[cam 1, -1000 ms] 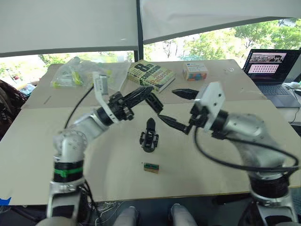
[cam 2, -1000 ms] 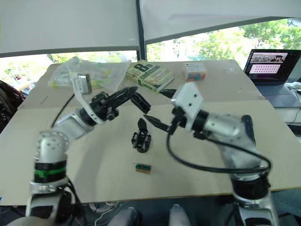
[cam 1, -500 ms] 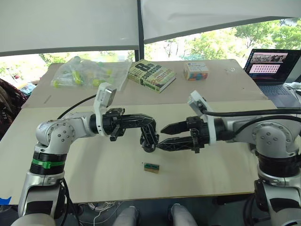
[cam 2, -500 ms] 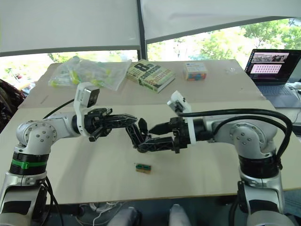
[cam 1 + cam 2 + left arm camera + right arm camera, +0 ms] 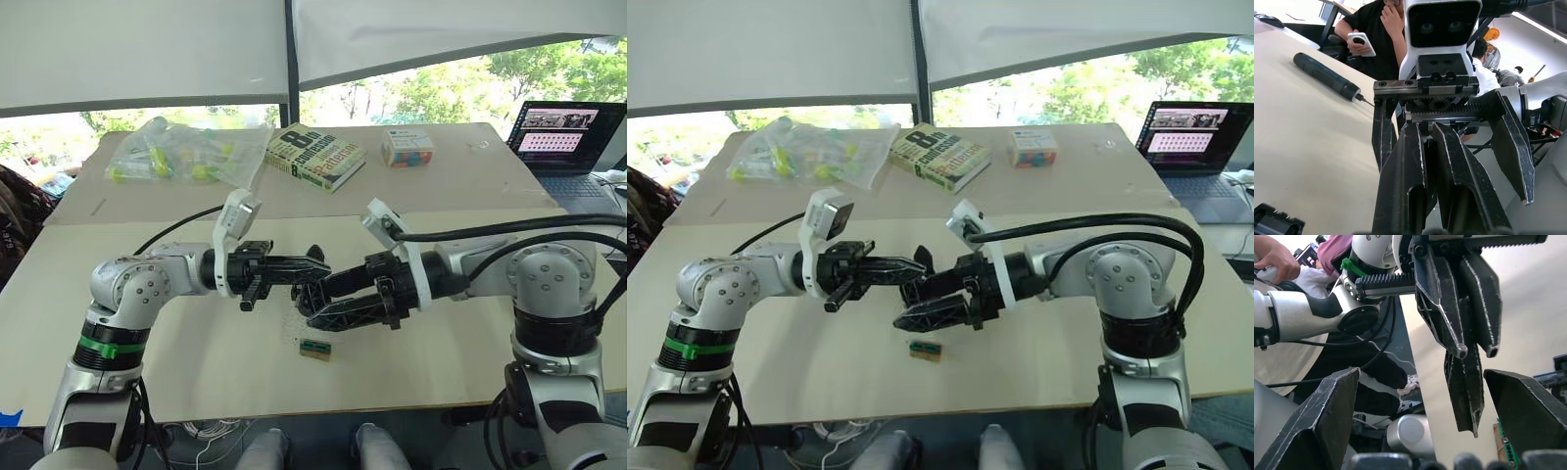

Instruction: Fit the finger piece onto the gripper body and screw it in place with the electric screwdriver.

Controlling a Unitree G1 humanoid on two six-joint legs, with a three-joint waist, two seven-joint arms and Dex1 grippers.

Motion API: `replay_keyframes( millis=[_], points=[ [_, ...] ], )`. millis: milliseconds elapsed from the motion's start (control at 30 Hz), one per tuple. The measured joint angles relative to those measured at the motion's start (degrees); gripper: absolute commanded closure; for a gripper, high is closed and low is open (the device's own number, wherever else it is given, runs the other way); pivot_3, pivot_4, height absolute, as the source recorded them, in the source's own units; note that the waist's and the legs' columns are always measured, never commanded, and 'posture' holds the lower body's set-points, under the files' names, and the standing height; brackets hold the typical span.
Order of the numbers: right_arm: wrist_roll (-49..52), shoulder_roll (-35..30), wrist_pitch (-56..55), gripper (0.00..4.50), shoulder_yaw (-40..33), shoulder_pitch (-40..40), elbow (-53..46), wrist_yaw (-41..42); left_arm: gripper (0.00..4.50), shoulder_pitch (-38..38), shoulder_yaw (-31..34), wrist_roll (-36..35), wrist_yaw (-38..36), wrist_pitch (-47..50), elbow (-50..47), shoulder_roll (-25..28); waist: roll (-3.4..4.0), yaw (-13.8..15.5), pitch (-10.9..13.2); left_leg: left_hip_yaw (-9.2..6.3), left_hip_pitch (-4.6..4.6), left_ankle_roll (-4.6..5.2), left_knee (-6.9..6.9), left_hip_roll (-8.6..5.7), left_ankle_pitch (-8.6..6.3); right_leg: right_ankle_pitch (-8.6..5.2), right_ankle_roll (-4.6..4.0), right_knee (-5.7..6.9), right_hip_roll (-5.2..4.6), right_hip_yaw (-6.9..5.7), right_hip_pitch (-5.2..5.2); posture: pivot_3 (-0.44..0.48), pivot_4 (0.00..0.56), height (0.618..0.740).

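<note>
My left gripper pinches the small black tapered plastic finger piece, while my right gripper is spread wide around it. Half a second ago both were farther apart. The thick black pen-shaped electric screwdriver lies on the smooth beige table.

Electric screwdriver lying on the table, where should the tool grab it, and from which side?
Grip the electric screwdriver around the middle of its thick barrel, coming from above with the fingers straddling its long axis. It lies flat on the table, and the end with the thin bit probably gives too little to hold.
</note>
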Motion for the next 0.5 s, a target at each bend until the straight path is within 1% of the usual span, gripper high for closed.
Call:
replay_keyframes(
  millis=[133, 167, 200, 233, 267, 300, 400, 433, 500],
  points=[
    [0.13, 1.64, 0.04, 0.02, 0.86, 0.03, -0.01, -1.69, 4.50, 0.02, -0.02, 0.00, -0.02, 0.09, -0.09, -0.19, 0.00, 0.01, 0.00, 0.00, 0.00, 0.00, 0.00, 0.00, 0.00, 0.00, 0.00, 0.00, 0.00, 0.00, 0.00, 0.000, 0.150, 0.737],
    [0.13, 1.83, 0.04, 0.26, 1.19, 0.09, -0.01, -2.11, 4.50, 0.02, -0.02, 0.00, -0.02, 0.09, -0.08, -0.30, 0.00, 0.02, 0.00, 0.00, 0.00, 0.00, 0.00, 0.00, 0.00, 0.00, 0.00, 0.00, 0.00, 0.00, 0.00, 0.000, 0.150, 0.737],
    [0.11, 1.97, 0.04, 0.59, 1.53, 0.23, -0.01, -2.41, 4.50, 0.04, -0.05, 0.01, -0.02, 0.09, -0.09, -0.39, 0.00, 0.03, 0.00, 0.00, 0.00, 0.00, 0.00, -0.01, 0.00, 0.00, 0.00, 0.00, -0.01, 0.00, 0.00, 0.000, 0.150, 0.737],
    [0.10, 2.21, 0.04, 0.81, 1.82, 0.40, -0.01, -2.60, 4.50, 0.10, -0.05, 0.03, -0.03, 0.09, -0.09, -0.40, 0.00, 0.04, 0.00, 0.00, 0.00, 0.00, 0.00, -0.01, 0.00, 0.00, 0.00, 0.00, -0.01, 0.00, 0.00, 0.000, 0.150, 0.737],
    [0.10, 2.50, 0.04, 1.20, 2.02, 0.43, -0.01, -2.87, 4.50, 0.23, -0.06, 0.06, -0.04, 0.09, -0.10, -0.40, 0.00, 0.03, 0.00, 0.00, 0.00, 0.00, 0.00, -0.01, 0.00, 0.00, 0.00, 0.00, -0.01, 0.00, 0.00, 0.000, 0.150, 0.737],
    [0.09, 2.55, 0.03, 1.47, 2.08, 0.43, -0.01, -3.12, 4.50, 0.34, -0.11, 0.08, -0.05, 0.09, -0.11, -0.43, 0.00, 0.03, 0.00, 0.00, 0.00, 0.00, 0.00, -0.01, 0.00, 0.00, 0.00, 0.00, -0.01, 0.00, 0.00, 0.000, 0.150, 0.737],
    [-0.21, 2.39, 0.03, 2.68, 2.09, 0.69, 0.05, -3.98, 4.50, 0.47, -0.12, 0.05, -0.60, 0.08, -0.48, -0.56, 0.00, 0.03, 0.00, 0.00, 0.00, 0.00, 0.00, -0.01, 0.00, 0.00, 0.00, 0.00, 0.00, 0.00, 0.00, 0.000, 0.150, 0.737],
    [-0.39, 2.35, 0.02, 2.93, 2.09, 0.78, 0.11, -4.07, 4.50, 0.53, -0.13, 0.05, -0.71, 0.08, -0.62, -0.56, 0.00, 0.03, 0.00, 0.00, 0.00, 0.00, 0.00, -0.01, 0.00, 0.00, 0.00, 0.00, 0.00, 0.00, 0.00, 0.000, 0.150, 0.737],
    [-0.57, 2.03, 0.02, 3.64, 2.10, 1.04, 0.16, -4.21, 4.50, 0.72, -0.27, 0.07, -1.15, 0.08, -1.16, -0.56, 0.00, 0.01, 0.00, 0.00, 0.00, 0.00, 0.00, -0.01, 0.00, 0.00, 0.00, 0.00, 0.00, 0.00, 0.00, 0.000, 0.150, 0.737]
  ],
)
